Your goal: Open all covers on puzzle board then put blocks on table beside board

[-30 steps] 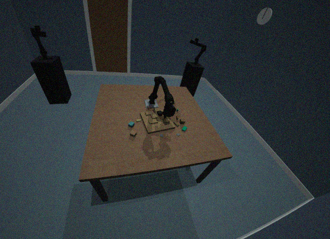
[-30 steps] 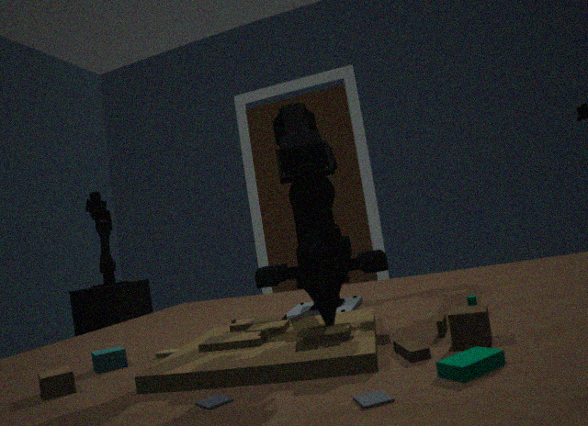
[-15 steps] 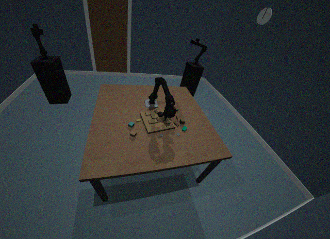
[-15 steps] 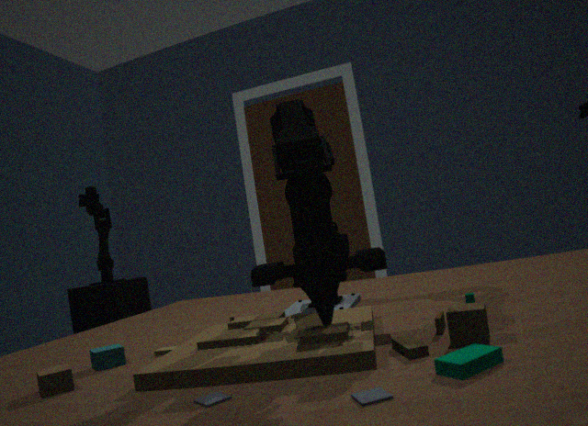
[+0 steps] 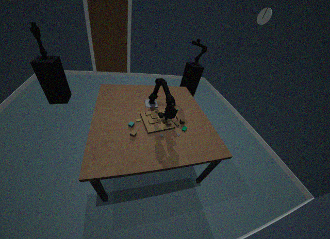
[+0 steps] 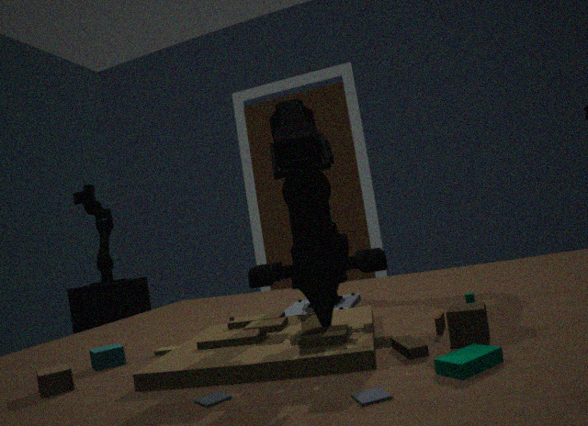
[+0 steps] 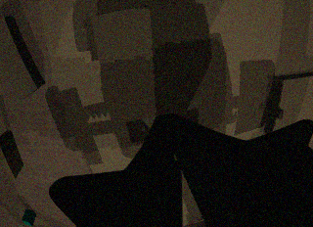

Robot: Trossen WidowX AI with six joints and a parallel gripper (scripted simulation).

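Note:
The wooden puzzle board (image 5: 160,128) (image 6: 246,375) lies on the table, with several flat covers on its top. One cover (image 5: 152,121) (image 6: 230,341) lies on its left half, and another cover (image 6: 324,336) lies near the right front. My gripper (image 6: 326,324) (image 5: 166,118) is shut and empty, its tips pointing down at that right front cover, touching it or just over it. In the wrist view the dark fingers hide part of the board, and shadow covers much of the rest. I cannot tell whether any well holds a block.
A teal block (image 5: 131,123) (image 6: 107,356) and a wooden block (image 5: 133,134) (image 6: 55,381) lie left of the board. A green block (image 5: 184,129) (image 6: 468,361) and several wooden pieces lie right. Two small grey flat pieces (image 6: 213,398) (image 6: 372,396) lie in front.

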